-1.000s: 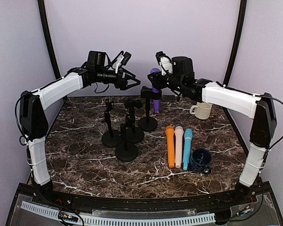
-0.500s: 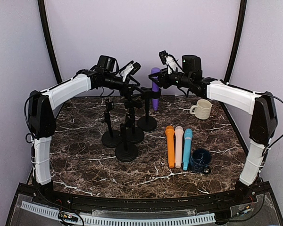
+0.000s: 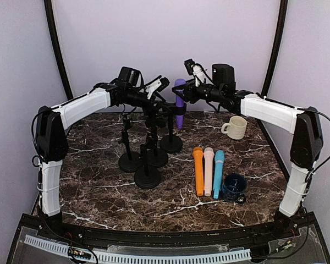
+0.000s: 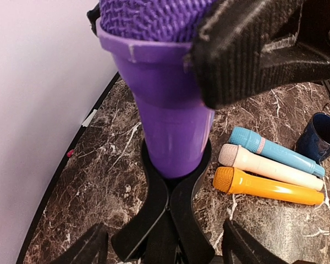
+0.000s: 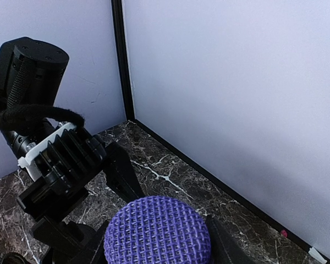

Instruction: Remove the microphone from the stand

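— How many microphones?
— Four. The purple microphone (image 3: pixel 179 98) stands upright in the forked black clip of the rear stand (image 3: pixel 171 144), top centre of the overhead view. An orange microphone (image 3: pixel 198 170), cream microphone (image 3: pixel 208 168) and blue microphone (image 3: pixel 218 173) lie side by side at lower right on the marbled table (image 3: pixel 99 187).
— Stands? Mugs?
— Three other stands (image 3: pixel 147 179), round-based. Two mugs: a cream mug (image 3: pixel 235 127) and a dark blue mug (image 3: pixel 234 187).
— What do the wrist views add?
— The left gripper (image 4: pixel 162 246) has its fingers spread either side of the clip. The woven mesh head sits between the right gripper (image 5: pixel 159 247) fingers. I cannot tell if they pinch it.
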You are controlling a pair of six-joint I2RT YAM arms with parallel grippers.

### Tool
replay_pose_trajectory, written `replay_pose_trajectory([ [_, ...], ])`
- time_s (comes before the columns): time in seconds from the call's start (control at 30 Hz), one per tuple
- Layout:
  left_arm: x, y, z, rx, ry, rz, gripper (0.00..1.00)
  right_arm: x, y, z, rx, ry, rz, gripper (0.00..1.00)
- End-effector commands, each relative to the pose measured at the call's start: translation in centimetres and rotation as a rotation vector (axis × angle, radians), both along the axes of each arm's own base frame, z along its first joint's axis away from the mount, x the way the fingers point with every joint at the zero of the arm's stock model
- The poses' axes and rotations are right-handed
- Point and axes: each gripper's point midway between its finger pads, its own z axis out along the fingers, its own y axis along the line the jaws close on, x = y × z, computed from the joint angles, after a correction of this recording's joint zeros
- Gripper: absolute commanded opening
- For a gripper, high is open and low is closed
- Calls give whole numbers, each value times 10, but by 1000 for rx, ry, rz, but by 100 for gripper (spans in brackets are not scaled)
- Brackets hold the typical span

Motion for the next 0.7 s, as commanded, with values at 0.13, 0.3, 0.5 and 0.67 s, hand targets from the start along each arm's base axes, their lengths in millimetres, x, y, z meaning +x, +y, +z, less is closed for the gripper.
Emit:
replay_pose_trajectory([
  [0.13,0,-2,0,34,-49,-14,64,-8,11,37,79,-59,65,9],
  [0.3,-3,-2,-3,46,-43,-31,38,-6,10,36,77,-59,56,9],
  [0.5,-4,0,-3,61,-43,-36,12,0,4,38,73,-65,4,8],
  [0.67,-2,0,0,58,-47,-23,10,6,-13,47,59,-82,-104,7],
])
